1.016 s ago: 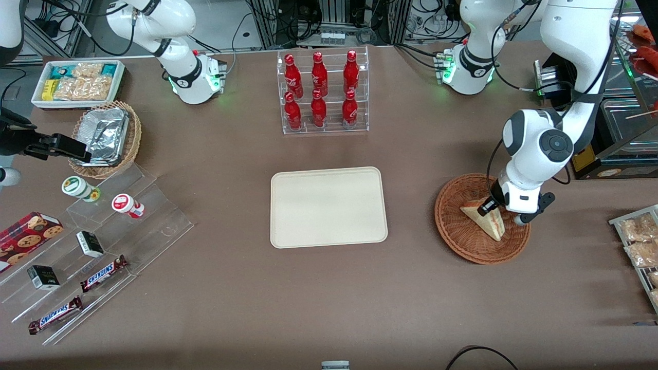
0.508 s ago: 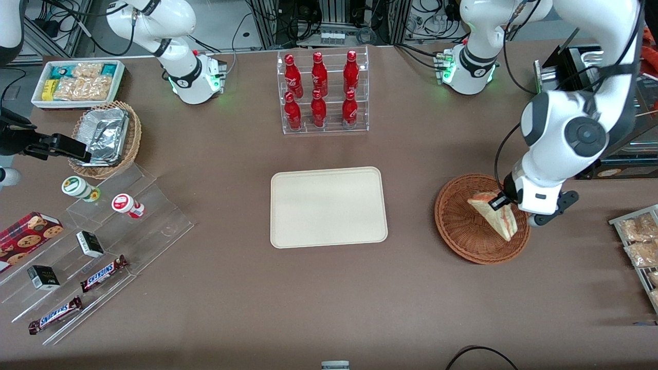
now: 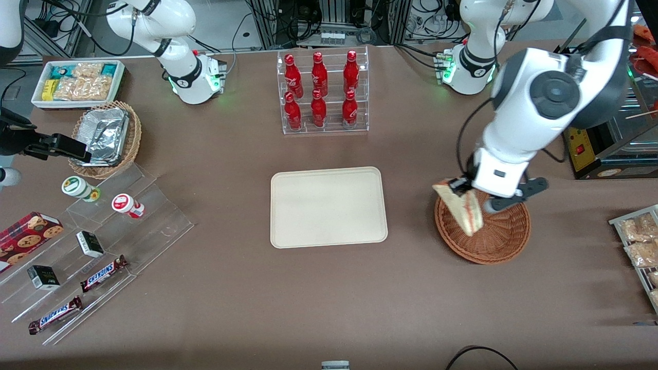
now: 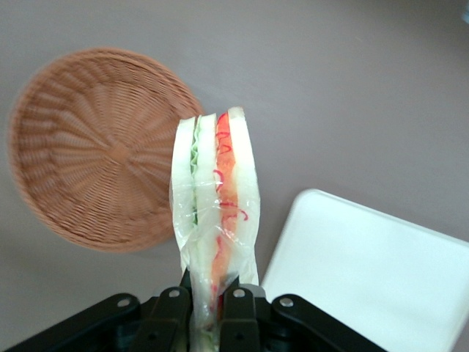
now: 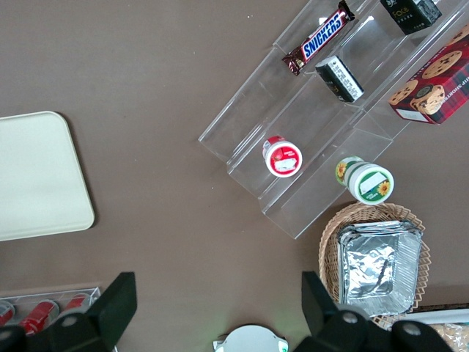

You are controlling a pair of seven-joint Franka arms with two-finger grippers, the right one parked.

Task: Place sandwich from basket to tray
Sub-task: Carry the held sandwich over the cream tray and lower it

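Above the round reddish-brown wicker basket (image 3: 483,236), at its rim nearest the flat cream rectangular tray (image 3: 329,207), the left gripper (image 4: 217,297) is clamped on the plastic-wrapped triangular white-bread sandwich (image 3: 460,206). Sandwich is airborne, filling edge showing. Its long axis slants from the gripper toward the front camera.

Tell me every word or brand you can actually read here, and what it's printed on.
"SNICKERS": on the two chocolate bars on the clear stepped stand.
White script on the red bottles: too small to read.
Labels on the small black boxes, round tubs and cookie box: unreadable.
No text on the sandwich that the gripper holds above the basket.
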